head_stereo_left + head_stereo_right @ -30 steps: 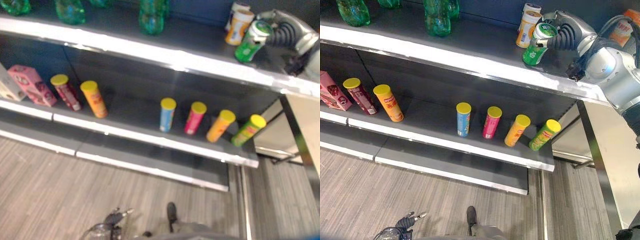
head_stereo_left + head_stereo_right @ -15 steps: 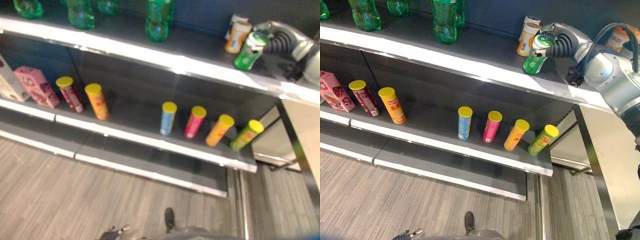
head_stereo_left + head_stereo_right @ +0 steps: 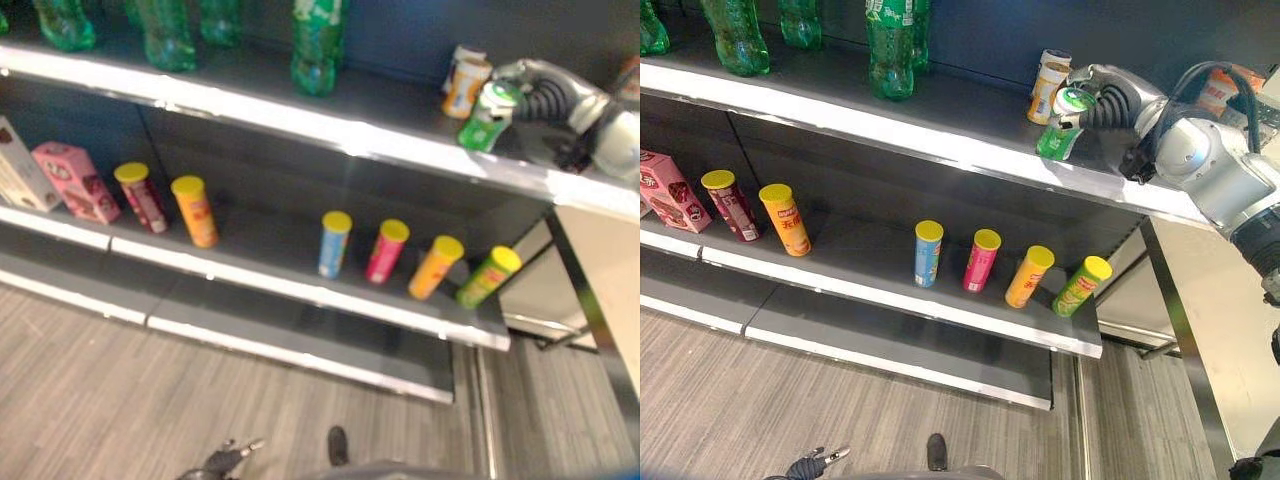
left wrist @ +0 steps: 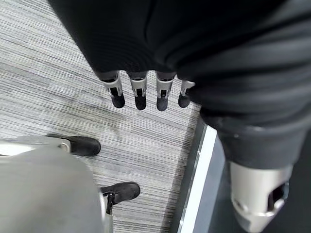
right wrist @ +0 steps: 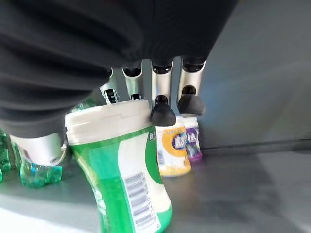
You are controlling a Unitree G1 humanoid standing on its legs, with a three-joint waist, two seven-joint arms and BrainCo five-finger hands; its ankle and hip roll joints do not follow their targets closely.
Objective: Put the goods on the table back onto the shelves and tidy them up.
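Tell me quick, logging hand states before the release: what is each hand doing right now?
Left hand: open, fingers relaxed, holding nothing, hanging over the floor.
Right hand: shut on the green tub, tilted on the top shelf.

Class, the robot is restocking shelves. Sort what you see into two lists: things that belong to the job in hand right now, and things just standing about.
In the job:
- green tub, tilted, white lid
- right hand, curled round it
- top shelf
- orange tub beside it

Standing about:
- green bottles on the top shelf
- yellow-lidded tubes on the lower shelf
- pink box
- left hand, idle over the floor
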